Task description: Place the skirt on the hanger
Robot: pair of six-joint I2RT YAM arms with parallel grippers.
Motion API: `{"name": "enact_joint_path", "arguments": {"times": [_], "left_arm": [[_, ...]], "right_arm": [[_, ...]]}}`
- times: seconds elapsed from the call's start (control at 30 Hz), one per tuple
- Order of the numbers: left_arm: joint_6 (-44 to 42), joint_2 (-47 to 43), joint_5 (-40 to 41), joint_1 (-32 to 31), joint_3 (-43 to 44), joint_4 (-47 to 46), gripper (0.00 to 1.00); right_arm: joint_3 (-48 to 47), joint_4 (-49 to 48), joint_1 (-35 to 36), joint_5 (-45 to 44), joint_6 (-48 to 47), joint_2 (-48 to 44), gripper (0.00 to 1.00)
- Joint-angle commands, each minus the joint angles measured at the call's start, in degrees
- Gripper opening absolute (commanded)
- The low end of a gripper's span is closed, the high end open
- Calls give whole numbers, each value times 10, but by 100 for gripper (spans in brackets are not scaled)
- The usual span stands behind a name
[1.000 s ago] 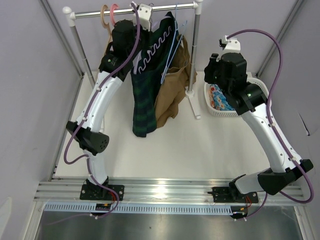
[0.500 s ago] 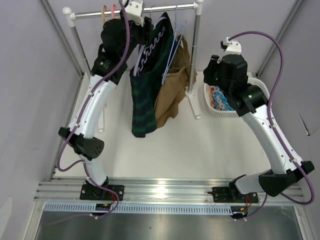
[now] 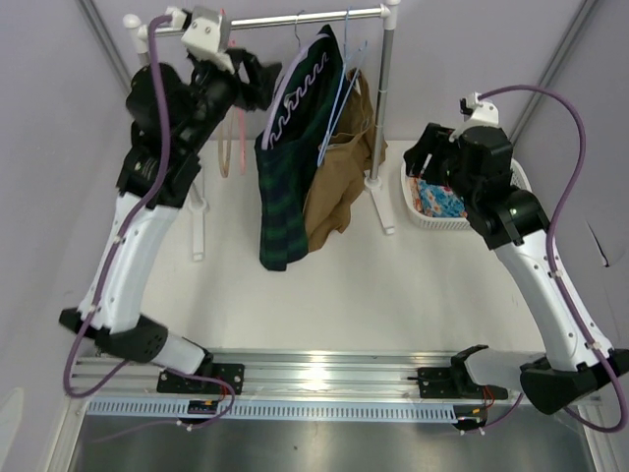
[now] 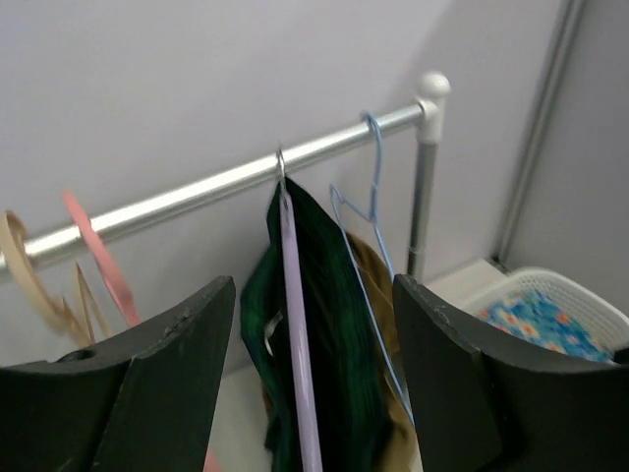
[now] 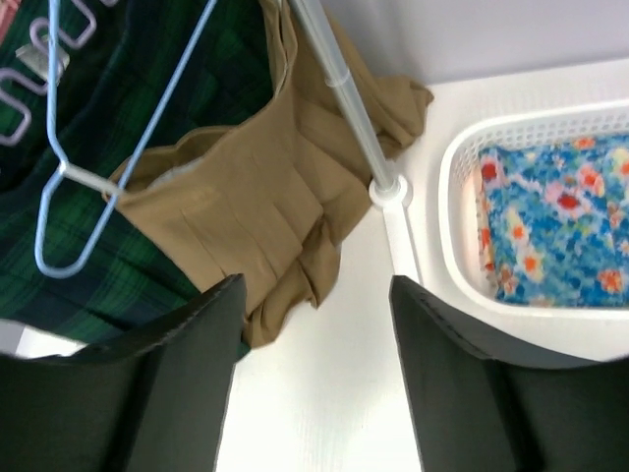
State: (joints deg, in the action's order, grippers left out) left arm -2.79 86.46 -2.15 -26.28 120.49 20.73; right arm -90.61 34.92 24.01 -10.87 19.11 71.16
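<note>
Draping hanger (image 3: 300,87), skirt (image 3: 280,197) hangs off rail (image 4: 197,192); hook (image 4: 280,162) clearest from left wrist; left pincer (image 4: 313,295), right pincer (image 5: 316,285) gaping, empty.

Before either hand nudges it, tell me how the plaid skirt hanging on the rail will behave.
The skirt is probably floppy: it drapes in long soft folds below the hanger. Pushed, it would likely swing rather than resist, since the hanger hangs by a single hook on the rail. It may also drag the tan garment hanging close beside it.
</note>
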Motion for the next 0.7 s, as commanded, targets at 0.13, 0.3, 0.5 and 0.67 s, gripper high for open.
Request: {"name": "enact_joint_path", "arguments": {"times": [0.13, 0.3, 0.5, 0.67], "left_arm": [[104, -223, -64, -24, -300, -48, 71], [132, -348, -87, -35, -440, -28, 72], [118, -436, -77, -36, -542, 32, 72], [126, -469, -81, -36, -583, 46, 72]], "right_arm": [[78, -14, -2, 36, 36, -74, 81], [114, 12, -3, 23, 36, -102, 99], [162, 16, -4, 19, 51, -135, 99], [172, 19, -4, 12, 58, -146, 100]]}}
